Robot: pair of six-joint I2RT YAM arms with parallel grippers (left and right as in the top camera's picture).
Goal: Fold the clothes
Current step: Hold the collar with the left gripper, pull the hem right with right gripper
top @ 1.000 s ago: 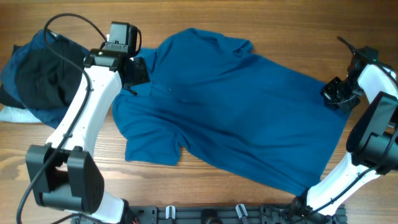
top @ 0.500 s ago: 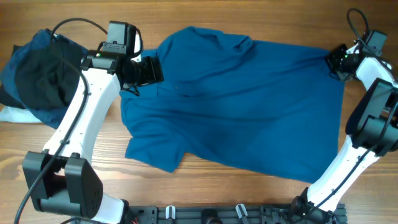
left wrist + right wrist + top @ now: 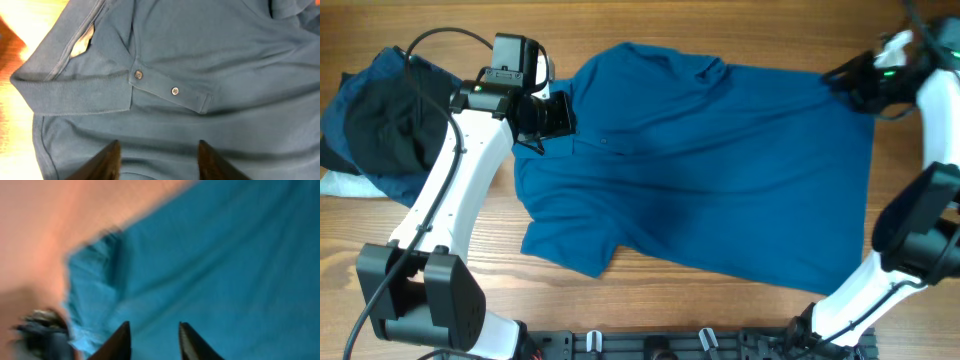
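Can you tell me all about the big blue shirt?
The shirt is plain mid-blue, soft-looking cloth with short sleeves, a ribbed collar and a two-button placket. It lies spread front up on the wooden table, a bit wrinkled, not yet folded. The left gripper hangs open over its collar end; the right gripper is at a hem corner, and touch there cannot be told.

shirt [image 3: 720,170]: soft matt cloth | table [image 3: 650,25]: smooth wood w/ grain | arm shells [image 3: 455,180]: glossy wht plastic
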